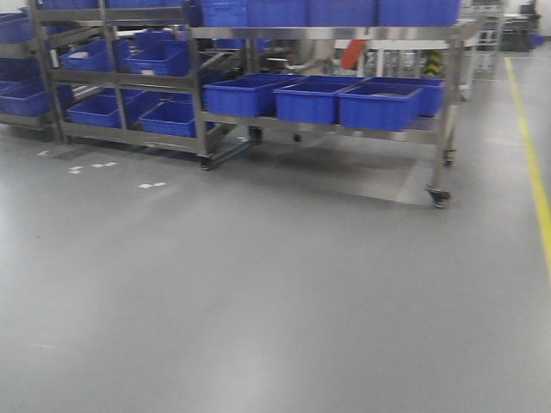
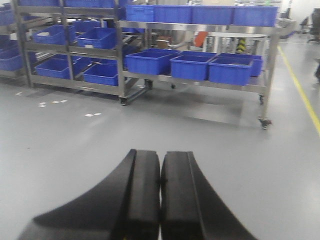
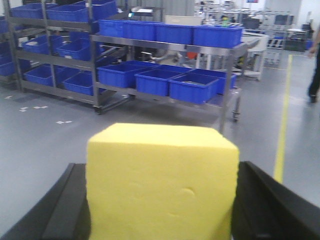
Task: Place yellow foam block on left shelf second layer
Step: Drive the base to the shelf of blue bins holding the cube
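yellow foam block (image 3: 162, 190) is clamped in right gripper (image 3: 159, 167), one black finger (image 3: 65, 210) against each side, block filling the gap. left gripper (image 2: 160, 172): jaws pressed together, nothing held. Ahead across grey floor (image 1: 258, 284), well apart: wheeled steel racks (image 1: 448, 112) carrying blue bins (image 1: 379, 105). Yellow floor line (image 1: 535, 163) on the right.

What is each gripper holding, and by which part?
The right gripper clamps the yellow foam block by its left and right side faces. The left gripper is shut on nothing.
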You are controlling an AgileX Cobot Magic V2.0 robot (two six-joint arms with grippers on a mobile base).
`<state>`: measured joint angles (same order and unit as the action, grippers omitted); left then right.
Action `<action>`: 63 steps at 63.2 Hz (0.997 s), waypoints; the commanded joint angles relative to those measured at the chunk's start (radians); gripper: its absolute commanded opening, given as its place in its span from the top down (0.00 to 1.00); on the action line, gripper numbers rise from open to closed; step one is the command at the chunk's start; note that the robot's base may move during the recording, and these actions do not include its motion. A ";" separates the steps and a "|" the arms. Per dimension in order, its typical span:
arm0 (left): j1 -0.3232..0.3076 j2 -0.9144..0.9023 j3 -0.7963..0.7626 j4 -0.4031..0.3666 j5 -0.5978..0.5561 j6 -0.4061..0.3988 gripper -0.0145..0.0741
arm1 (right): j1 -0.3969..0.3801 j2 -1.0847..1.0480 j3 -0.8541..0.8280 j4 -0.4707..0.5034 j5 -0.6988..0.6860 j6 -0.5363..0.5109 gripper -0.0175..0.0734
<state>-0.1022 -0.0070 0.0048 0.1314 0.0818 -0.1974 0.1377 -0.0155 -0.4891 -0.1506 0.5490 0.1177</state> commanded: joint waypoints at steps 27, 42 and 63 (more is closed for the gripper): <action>-0.005 0.007 0.026 -0.007 -0.088 -0.004 0.68 | -0.001 0.006 -0.028 -0.013 -0.089 -0.011 0.47; -0.005 0.007 0.026 -0.007 -0.088 -0.004 0.68 | -0.001 0.006 -0.028 -0.013 -0.089 -0.011 0.47; -0.005 0.007 0.026 -0.007 -0.088 -0.004 0.68 | -0.001 0.006 -0.028 -0.013 -0.089 -0.011 0.47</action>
<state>-0.1022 -0.0070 0.0048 0.1314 0.0818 -0.1974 0.1377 -0.0155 -0.4891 -0.1506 0.5490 0.1177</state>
